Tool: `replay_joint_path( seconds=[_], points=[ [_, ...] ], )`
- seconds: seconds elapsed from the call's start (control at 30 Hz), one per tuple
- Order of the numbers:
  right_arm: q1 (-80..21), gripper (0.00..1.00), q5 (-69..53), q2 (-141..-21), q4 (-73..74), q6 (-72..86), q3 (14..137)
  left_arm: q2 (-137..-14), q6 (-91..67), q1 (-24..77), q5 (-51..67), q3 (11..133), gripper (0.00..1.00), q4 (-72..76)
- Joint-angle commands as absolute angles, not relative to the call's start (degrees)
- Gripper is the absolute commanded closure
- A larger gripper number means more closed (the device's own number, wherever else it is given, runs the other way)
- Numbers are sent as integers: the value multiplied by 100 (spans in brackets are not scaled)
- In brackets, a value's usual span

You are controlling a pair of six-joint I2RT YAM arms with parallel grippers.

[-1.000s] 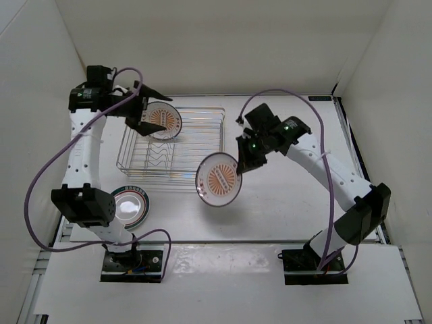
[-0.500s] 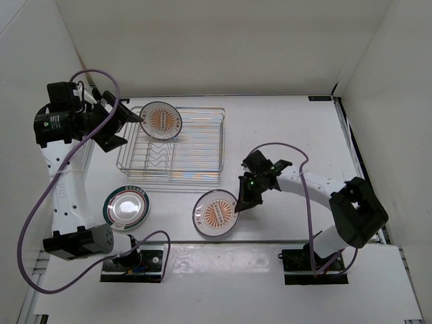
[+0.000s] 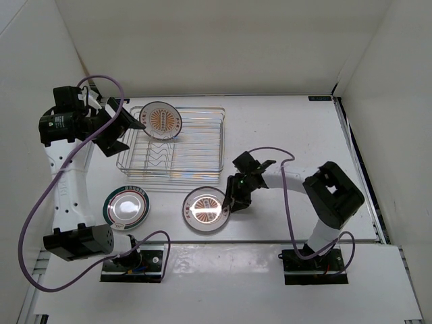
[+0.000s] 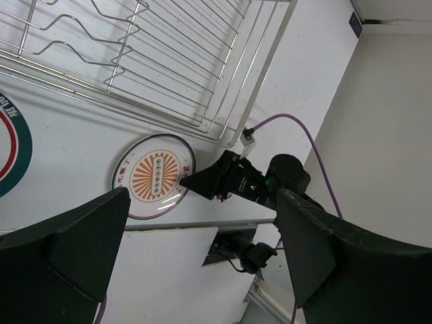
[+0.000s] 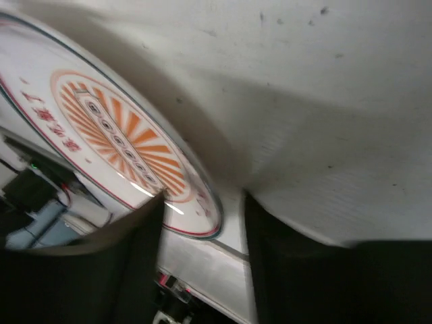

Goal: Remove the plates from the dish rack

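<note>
Top external view: the right claw (image 3: 231, 201) sits low at the right rim of a sunburst plate (image 3: 204, 210) lying on the worktop (image 3: 290, 128), in front of the dish rack (image 3: 196, 145). The right wrist view shows that rim between its fingers (image 5: 135, 236), which are opening to release it. A green-rimmed plate (image 3: 128, 206) lies further left. A second sunburst plate (image 3: 160, 120) stands in the rack's far left corner, just beside the left claw (image 3: 135, 133), which is spread wide and empty.
</note>
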State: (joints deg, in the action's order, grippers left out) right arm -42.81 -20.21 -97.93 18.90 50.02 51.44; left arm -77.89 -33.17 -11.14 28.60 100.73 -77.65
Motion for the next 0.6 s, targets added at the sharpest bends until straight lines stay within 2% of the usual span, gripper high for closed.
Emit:
replay_joint_path(
  seconds=[0.0,0.1,0.23,0.33,0.37,0.43,0.57],
  points=[
    [-4333,39,-1697,-9765,2644,4773,5765,-7585,-3225,-1116,3059,10081,0,-10450],
    [-4298,27,-1380,-9537,3304,4580,6064,-7567,-3208,-1107,3024,10143,0,-10441],
    [-4342,27,-758,-9027,4495,4194,7036,-7515,-3173,-1108,2901,10309,0,-10441],
    [-4333,27,-274,-8561,4685,3528,7803,-7480,-3103,-1134,2743,10406,0,-10450],
    [-4298,27,-212,-8517,4450,3072,8414,-7462,-3103,-1099,2733,10406,0,-10441],
    [-4298,27,-26,-8665,4386,2255,9197,-7418,-3138,-1107,2733,10302,0,-10450],
    [-4289,30,-70,-9991,4360,521,11253,-7409,-3146,-1107,2769,10108,0,-10433]
  ],
)
